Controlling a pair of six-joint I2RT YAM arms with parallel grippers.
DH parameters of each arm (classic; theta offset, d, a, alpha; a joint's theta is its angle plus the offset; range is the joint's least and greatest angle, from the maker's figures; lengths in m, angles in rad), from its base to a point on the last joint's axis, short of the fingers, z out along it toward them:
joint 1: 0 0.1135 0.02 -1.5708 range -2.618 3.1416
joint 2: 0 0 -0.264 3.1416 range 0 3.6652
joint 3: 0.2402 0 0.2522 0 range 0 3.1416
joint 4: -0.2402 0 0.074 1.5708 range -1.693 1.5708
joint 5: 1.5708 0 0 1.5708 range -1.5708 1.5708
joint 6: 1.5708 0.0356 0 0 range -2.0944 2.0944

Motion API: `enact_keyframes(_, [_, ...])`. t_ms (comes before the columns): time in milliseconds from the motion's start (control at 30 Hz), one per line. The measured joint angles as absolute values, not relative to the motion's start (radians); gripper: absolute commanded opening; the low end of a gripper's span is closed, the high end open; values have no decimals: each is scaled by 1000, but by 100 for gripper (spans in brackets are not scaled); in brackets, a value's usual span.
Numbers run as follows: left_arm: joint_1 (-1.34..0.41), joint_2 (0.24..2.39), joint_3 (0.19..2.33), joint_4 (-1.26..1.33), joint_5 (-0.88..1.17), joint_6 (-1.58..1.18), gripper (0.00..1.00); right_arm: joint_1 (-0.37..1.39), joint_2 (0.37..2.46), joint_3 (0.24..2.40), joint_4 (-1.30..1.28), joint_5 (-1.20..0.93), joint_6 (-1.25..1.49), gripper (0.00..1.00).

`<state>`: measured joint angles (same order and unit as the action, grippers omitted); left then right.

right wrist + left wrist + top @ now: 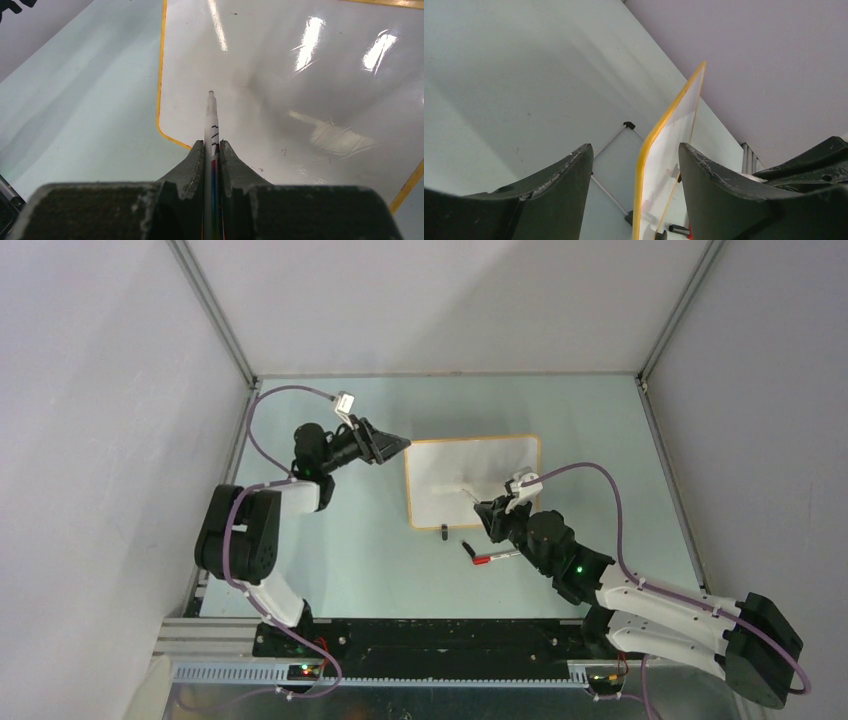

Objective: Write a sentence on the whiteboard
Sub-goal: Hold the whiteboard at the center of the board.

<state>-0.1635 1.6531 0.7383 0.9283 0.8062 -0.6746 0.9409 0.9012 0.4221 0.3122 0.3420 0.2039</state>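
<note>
The whiteboard [475,480], white with a thin orange frame, stands propped at a slant mid-table. My right gripper [212,142] is shut on a white marker [211,117]. The marker's bare tip points at the board's middle part, clear of its face. No sentence is in view; the board's face [300,100] shows only glare. My left gripper [400,443] is at the board's far-left corner. In the left wrist view its open fingers [569,175] straddle the orange edge [644,165], with gaps on both sides.
A red-capped white marker [490,558] lies on the table in front of the board, next to my right arm. A small black clip foot [443,531] sticks out from the board's near edge. Grey walls enclose the table on three sides.
</note>
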Motion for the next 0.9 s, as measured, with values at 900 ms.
enact_keyframes(900, [-201,1781,883,845,949,-652,49,953,882,422,312,361,197,0])
